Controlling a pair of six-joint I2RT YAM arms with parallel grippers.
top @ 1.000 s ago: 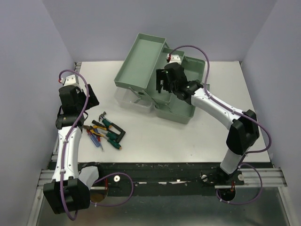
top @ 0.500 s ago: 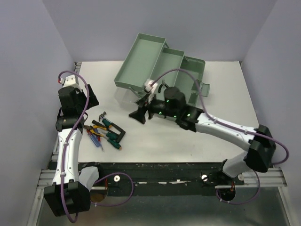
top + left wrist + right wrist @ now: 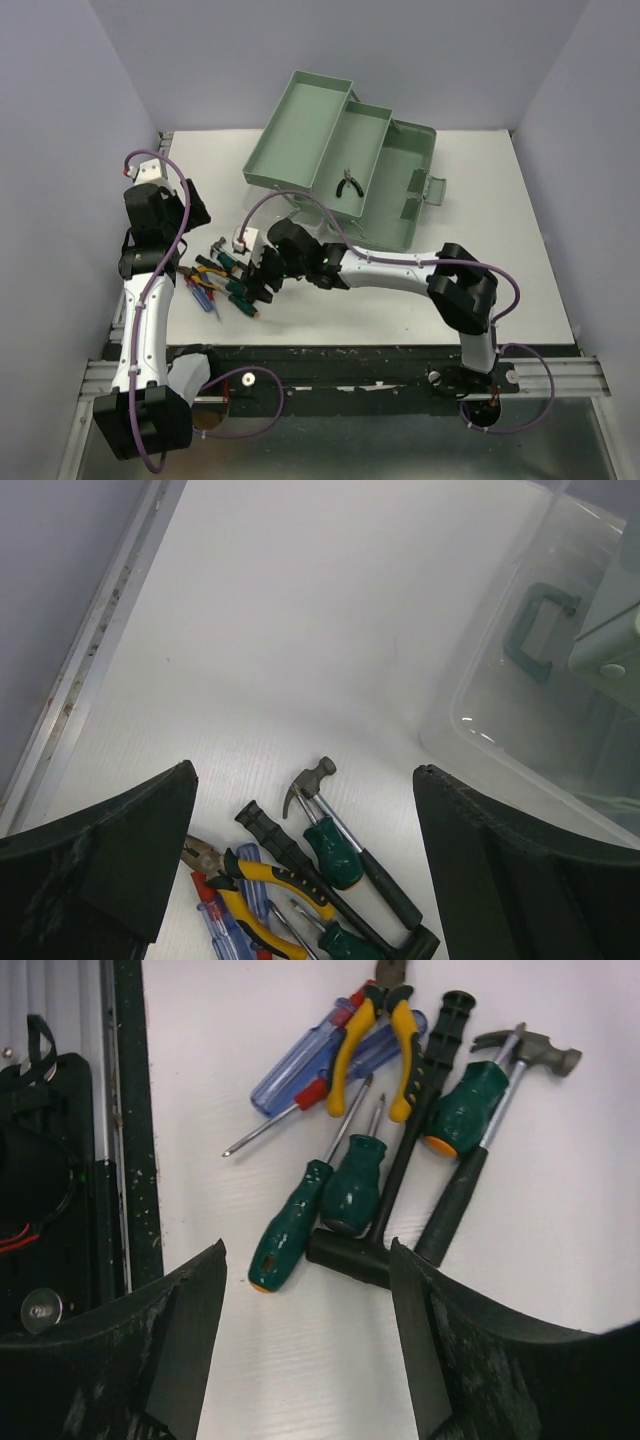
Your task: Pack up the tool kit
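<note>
The sage-green toolbox (image 3: 405,195) stands open at the back, its trays fanned out. Small black pliers (image 3: 349,183) lie in the middle tray. Loose tools lie at the front left: a small hammer (image 3: 520,1055), yellow-handled pliers (image 3: 375,1030), green-handled screwdrivers (image 3: 290,1225), blue-handled screwdrivers (image 3: 310,1055) and a black T-handle tool (image 3: 400,1185). My right gripper (image 3: 260,278) (image 3: 307,1250) is open and empty, just above the near end of the pile. My left gripper (image 3: 192,208) (image 3: 303,772) is open and empty, higher, above the hammer (image 3: 318,778).
The toolbox's translucent base (image 3: 545,680) with its green handle sits under the trays, right of the pile. The table's left rail (image 3: 90,660) and the black front edge (image 3: 125,1110) border the tools closely. A purple wall rises on the left.
My right arm has swung from over the toolbox's middle tray to the left and down to the tool pile. The small black pliers now show in that tray. The left arm has not moved.
</note>
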